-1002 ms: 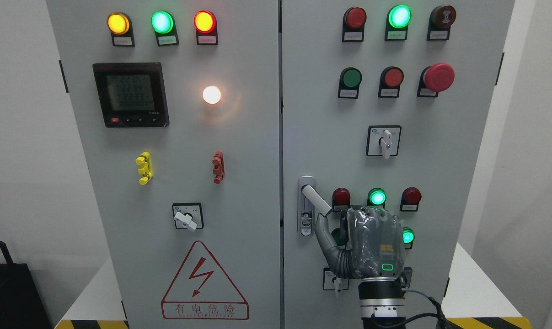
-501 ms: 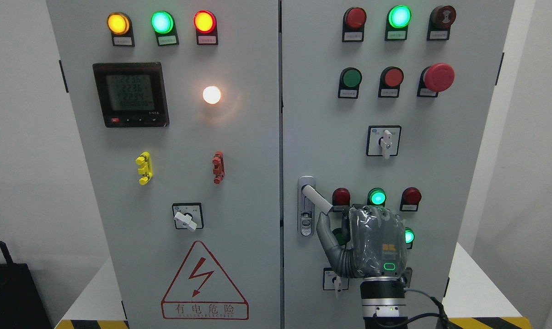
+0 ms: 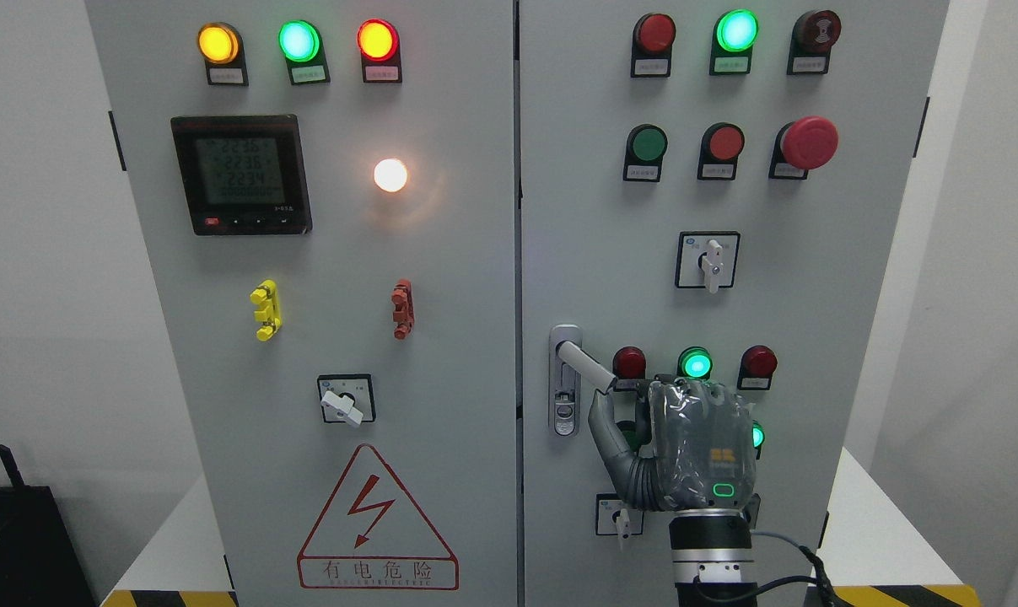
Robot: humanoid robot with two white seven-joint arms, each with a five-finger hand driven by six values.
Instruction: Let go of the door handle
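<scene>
**Right robot hand at the free end of the door handle**

Right robot hand (image 3: 686,443) raised upright in front of the right door (image 3: 593,253), back of the palm toward the camera, wrist entering from the bottom edge right of the middle. Grip hidden behind the palm: cannot tell whether closed on the lever tip or already slack. Left arm nowhere in sight.

Just up and to the left of the hand, touching its upper left corner: the free end of the door handle (image 3: 583,364). A pale lever, long axis slanting from its pivot at the upper left down to the right, tip toward the hand. Pivot set in a narrow chrome lock plate (image 3: 565,413) close to the door's left edge, beside the seam with the left door (image 3: 441,354).

Judged from this: release calls for opening the grip and drawing back toward the robot, away and to the lower right of the lever tip, not along the lever's axis.

Close around the hand: a red lamp (image 3: 629,362) directly above the lever tip, a lit green lamp (image 3: 695,363) above the knuckles, a small rotary switch (image 3: 619,516) beside the wrist. Risk of brushing one of these on a sideways exit. White tabletop (image 3: 880,539) under the cabinet, off to the right.
</scene>
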